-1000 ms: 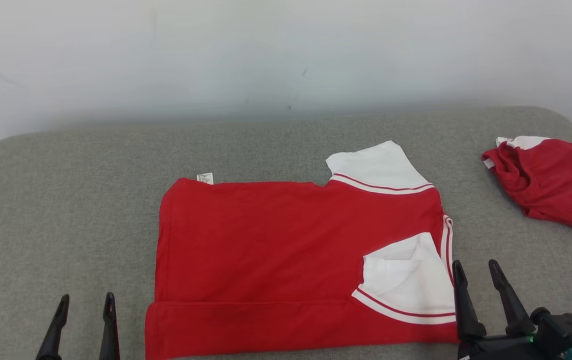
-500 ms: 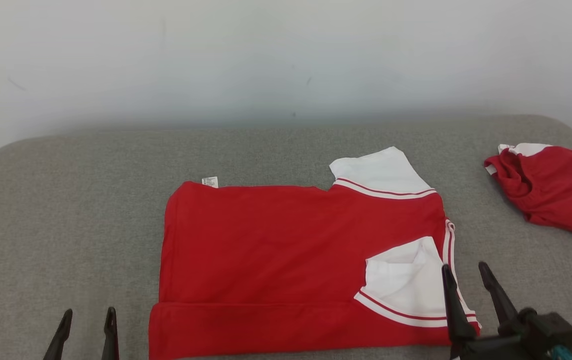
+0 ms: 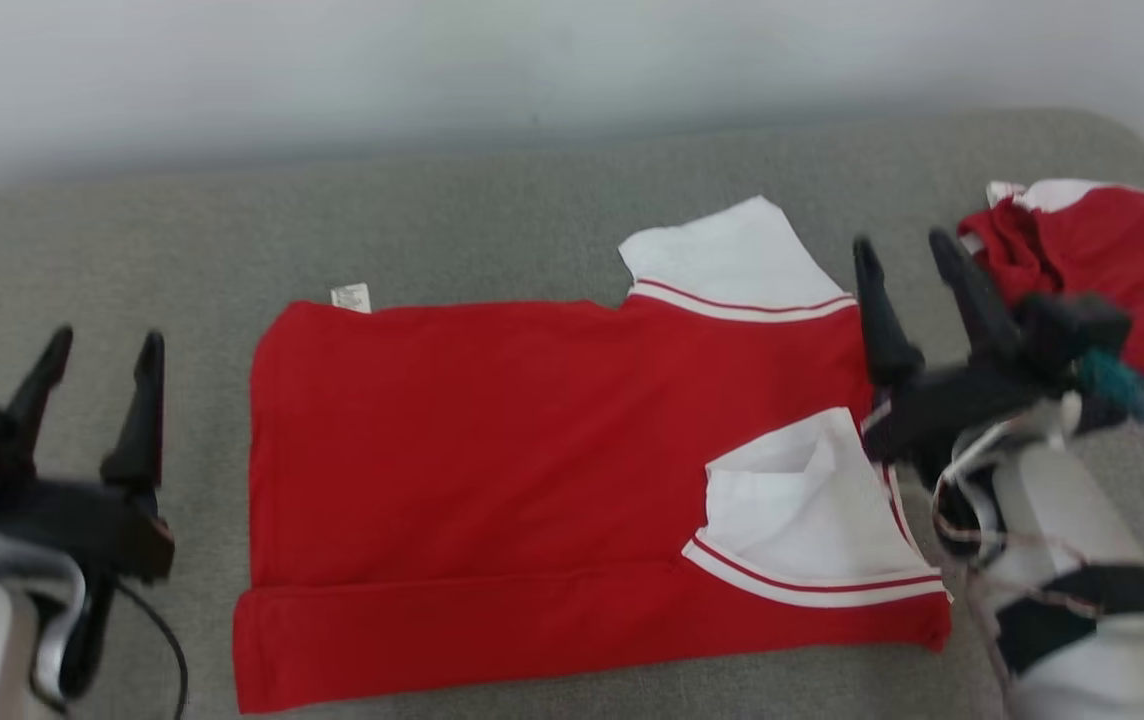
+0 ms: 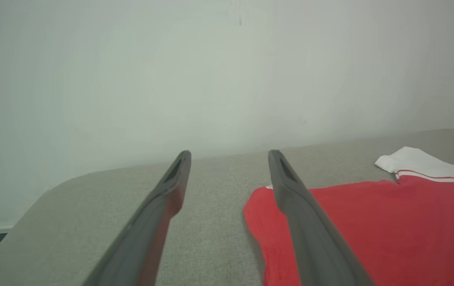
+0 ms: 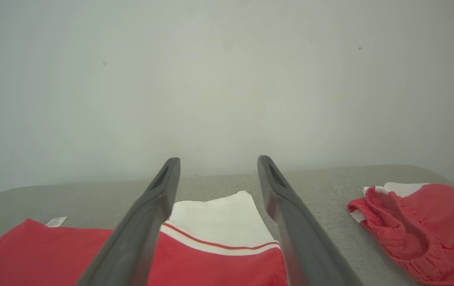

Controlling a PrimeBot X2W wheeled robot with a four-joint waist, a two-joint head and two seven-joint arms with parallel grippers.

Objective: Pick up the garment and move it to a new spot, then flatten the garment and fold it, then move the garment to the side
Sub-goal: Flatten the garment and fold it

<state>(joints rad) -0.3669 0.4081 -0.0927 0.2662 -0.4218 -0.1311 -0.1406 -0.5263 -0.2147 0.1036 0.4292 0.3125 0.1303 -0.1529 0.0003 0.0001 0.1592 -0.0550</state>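
Note:
The garment (image 3: 532, 450) is a red shirt with white, red-striped sleeves, lying flat on the grey cushion (image 3: 492, 230) with its near edge folded up. One white sleeve (image 3: 727, 260) sticks out at the far side; the other (image 3: 802, 510) is folded onto the body. My left gripper (image 3: 102, 345) is open, raised left of the shirt's left edge (image 4: 258, 214). My right gripper (image 3: 907, 255) is open too, raised over the shirt's right edge, with the far sleeve (image 5: 219, 222) seen between its fingers. Neither holds anything.
A second red garment (image 3: 1102, 270), bunched with a white edge, lies at the cushion's right end (image 5: 421, 230). A pale wall (image 3: 532, 60) stands right behind the cushion. Bare grey fabric stretches left of the shirt and along the far side.
Both arms have risen into view, the grippers now higher and farther from me, both still open. The head view has tilted down. The shirt lies as before.

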